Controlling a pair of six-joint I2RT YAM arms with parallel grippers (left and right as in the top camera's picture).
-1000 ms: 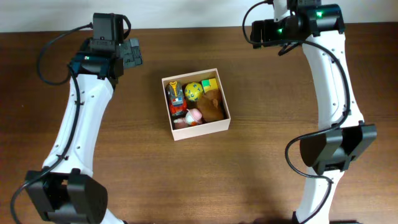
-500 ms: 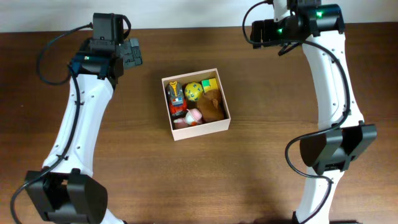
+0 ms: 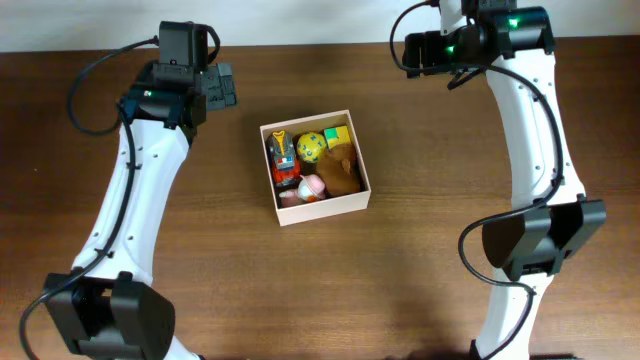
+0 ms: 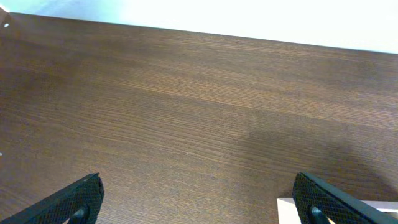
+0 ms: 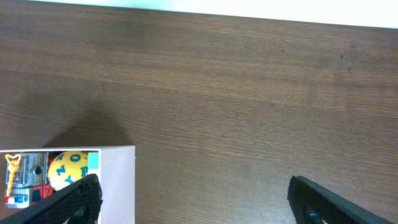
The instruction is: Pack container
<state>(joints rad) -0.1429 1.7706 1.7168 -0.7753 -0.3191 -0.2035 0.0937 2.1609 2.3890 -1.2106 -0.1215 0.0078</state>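
Since earlier, my left arm (image 3: 140, 180) edged right; my left jaws and right jaws stand spread, empty. I judge the container (image 3: 325, 208) light, stiff card; I'd pinch one wall.

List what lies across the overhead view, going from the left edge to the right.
left gripper → container, and inside it orange-red toy → yellow ball → brown plush toy → right gripper
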